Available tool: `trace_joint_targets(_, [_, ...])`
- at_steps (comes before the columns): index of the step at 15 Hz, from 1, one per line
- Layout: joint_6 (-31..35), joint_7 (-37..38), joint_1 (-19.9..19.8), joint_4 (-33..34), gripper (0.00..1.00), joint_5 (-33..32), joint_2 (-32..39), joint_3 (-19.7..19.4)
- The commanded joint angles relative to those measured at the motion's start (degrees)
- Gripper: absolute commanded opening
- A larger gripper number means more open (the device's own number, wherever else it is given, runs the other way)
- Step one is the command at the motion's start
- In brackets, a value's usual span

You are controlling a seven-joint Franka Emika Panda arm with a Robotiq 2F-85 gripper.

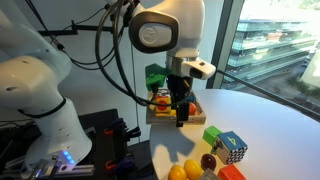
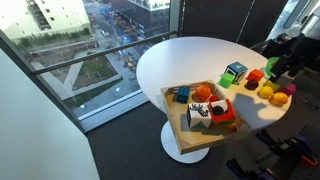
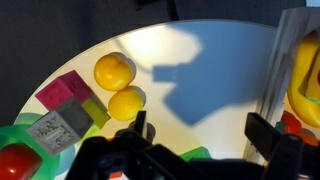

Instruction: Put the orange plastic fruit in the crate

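The orange plastic fruit lies on the white table next to a yellow round fruit, apart from the crate. It also shows in an exterior view. In the wrist view two yellow-orange balls lie together; the deeper-coloured one looks like the orange fruit. The crate has light wooden sides and toys inside. It also shows in an exterior view, and its wall shows in the wrist view. My gripper hangs beside the crate over bare table. Its fingers are open and empty.
A dark red-purple fruit and coloured cubes lie near the orange fruit. A pink cube and a grey cube sit left of the balls. The round table's edge is near. A window runs behind.
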Motion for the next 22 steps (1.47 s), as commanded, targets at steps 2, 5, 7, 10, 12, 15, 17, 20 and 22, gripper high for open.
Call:
trace_joint_targets(2, [-0.19,0.09,0.27,0.08,1.00,-0.12,-0.05,-0.30])
trace_joint_targets(5, [-0.19,0.09,0.27,0.08,1.00,-0.12,-0.05,-0.30])
trace_joint_targets(7, [-0.19,0.09,0.27,0.08,1.00,-0.12,-0.05,-0.30])
trace_joint_targets(10, [-0.02,-0.04,-0.41,0.64,1.00,-0.62,0.38,-0.86])
trace_joint_targets(12, [0.25,0.12,-0.90,0.82,1.00,-1.09,0.88,-1.37])
trace_joint_targets(15, [0.41,0.13,-1.55,1.04,1.00,-1.26,1.69,-2.17])
trace_joint_targets(17, [0.63,0.09,-2.02,1.07,1.00,-1.37,2.42,-2.67])
trace_joint_targets(20, [1.88,0.26,-2.70,0.82,1.00,-2.13,3.89,-3.31])
trace_joint_targets(22, [3.40,0.20,-3.11,0.63,1.00,-2.79,5.13,-3.78])
